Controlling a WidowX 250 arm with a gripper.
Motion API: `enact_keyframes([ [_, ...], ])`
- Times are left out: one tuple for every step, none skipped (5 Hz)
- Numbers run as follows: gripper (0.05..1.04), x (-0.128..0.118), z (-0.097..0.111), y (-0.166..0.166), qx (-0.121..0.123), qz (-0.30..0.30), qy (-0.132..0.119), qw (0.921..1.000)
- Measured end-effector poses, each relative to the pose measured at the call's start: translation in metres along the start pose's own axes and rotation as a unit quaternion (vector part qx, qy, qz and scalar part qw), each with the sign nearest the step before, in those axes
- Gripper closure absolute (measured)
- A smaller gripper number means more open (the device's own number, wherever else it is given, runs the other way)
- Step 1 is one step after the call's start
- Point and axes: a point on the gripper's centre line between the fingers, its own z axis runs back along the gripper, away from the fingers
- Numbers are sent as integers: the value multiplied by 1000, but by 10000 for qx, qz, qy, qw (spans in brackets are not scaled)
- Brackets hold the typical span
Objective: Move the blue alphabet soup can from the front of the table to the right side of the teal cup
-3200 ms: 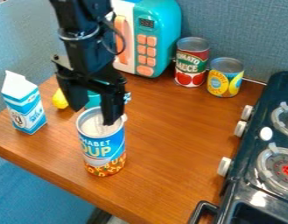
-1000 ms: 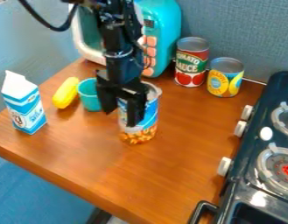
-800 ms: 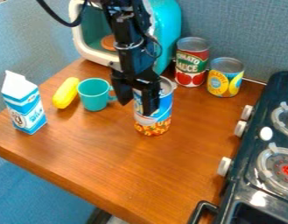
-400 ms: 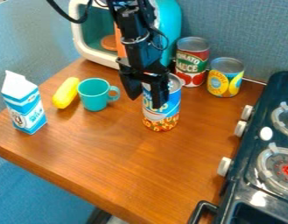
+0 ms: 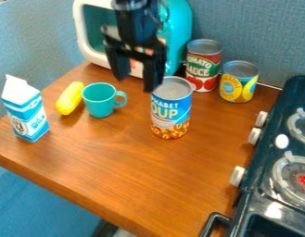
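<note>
Jaws parted and empty, my gripper (image 5: 136,82) hung near the top of the upright soup can (image 5: 171,112) on the table (image 5: 142,176); I judged a low sideways swing could tip the can.

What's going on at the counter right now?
The arm's black gripper is open and holds nothing, hanging beside the top of a blue-labelled can that stands upright on the wooden table. To one side are a teal cup, a yellow object and a milk carton. Two more cans, one red and one yellow, stand near the back wall.
</note>
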Motion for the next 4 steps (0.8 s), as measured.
enact_keyframes([
  [83, -19, 17, -2, 35, 27, -96, 9999],
  [83, -33, 12, 12, 44, 156, 142, 9998],
  [83, -48, -2, 28, 73, 241, 308, 9992],
  [83, -60, -5, 47, 131, 403, 301, 9986],
])
